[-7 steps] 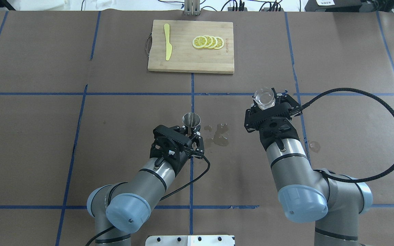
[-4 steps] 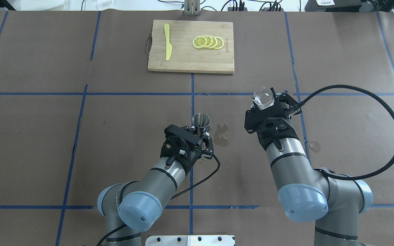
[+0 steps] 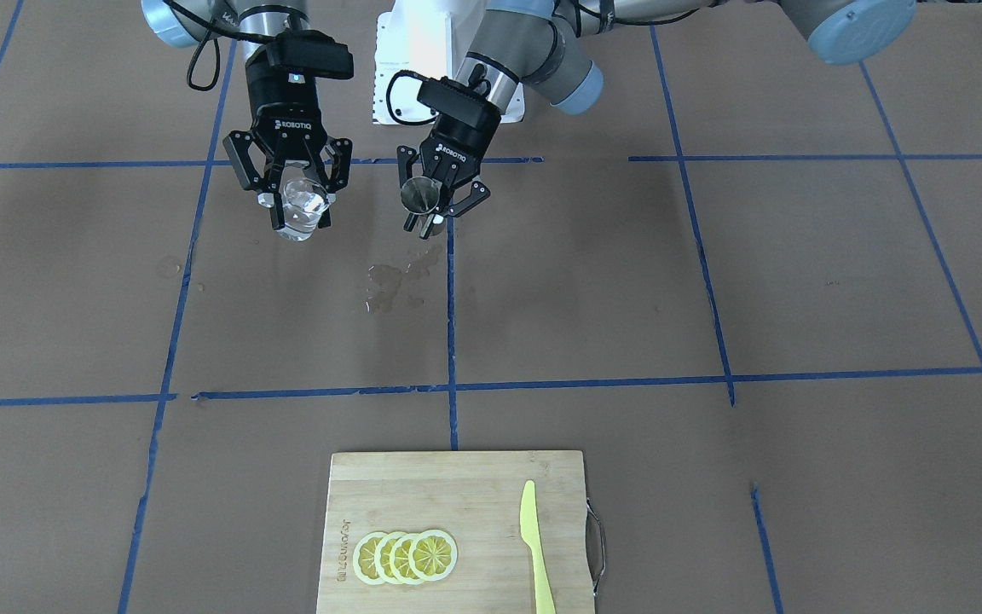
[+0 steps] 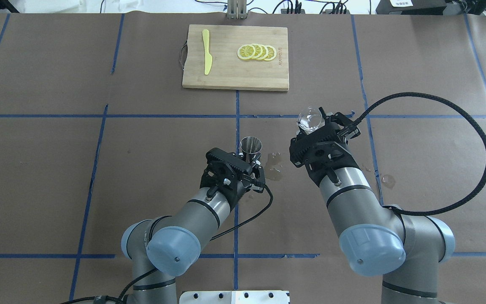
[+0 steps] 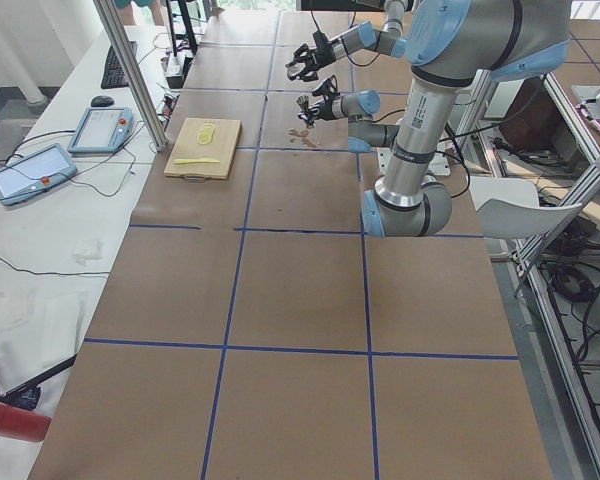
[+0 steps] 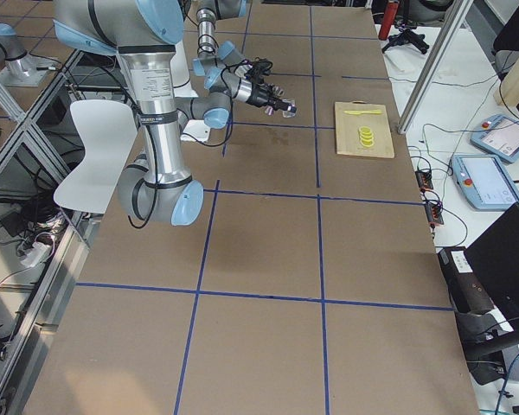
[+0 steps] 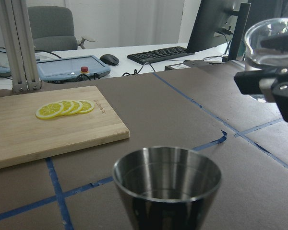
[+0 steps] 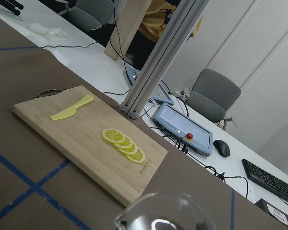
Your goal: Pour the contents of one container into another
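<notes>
Pouring is not happening yet. The right gripper (image 3: 297, 213) is pinching the glass cup (image 3: 301, 205), and the left gripper (image 3: 431, 209) is pinching the metal jigger (image 3: 418, 194). Both are hanging near each other but apart, above the table's (image 3: 713, 298) middle, toward the robot's edge. Tipping the cup over the jigger is waiting

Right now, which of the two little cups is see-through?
The short clear glass cup in the right gripper; the left gripper holds a shiny steel jigger.
</notes>
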Robot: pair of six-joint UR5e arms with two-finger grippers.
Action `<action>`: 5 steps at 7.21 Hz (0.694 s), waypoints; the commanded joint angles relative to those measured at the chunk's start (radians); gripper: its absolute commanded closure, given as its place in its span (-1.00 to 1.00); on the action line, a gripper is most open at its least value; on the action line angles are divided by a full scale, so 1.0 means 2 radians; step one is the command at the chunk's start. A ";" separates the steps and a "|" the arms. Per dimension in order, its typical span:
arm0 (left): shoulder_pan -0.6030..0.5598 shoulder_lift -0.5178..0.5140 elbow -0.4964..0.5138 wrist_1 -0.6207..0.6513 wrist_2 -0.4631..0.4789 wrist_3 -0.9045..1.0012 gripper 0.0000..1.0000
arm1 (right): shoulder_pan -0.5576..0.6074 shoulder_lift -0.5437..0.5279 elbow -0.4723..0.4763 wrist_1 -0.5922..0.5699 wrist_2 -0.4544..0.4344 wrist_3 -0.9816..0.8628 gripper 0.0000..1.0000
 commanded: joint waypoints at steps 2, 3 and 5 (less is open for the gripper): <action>-0.007 -0.012 0.008 0.000 -0.018 0.001 1.00 | -0.001 0.000 0.008 0.001 0.004 -0.031 1.00; -0.011 -0.023 0.019 0.000 -0.025 0.000 1.00 | -0.001 0.000 0.009 0.001 0.003 -0.038 1.00; -0.024 -0.034 0.031 0.000 -0.037 0.000 1.00 | -0.002 0.000 0.010 0.001 0.003 -0.044 1.00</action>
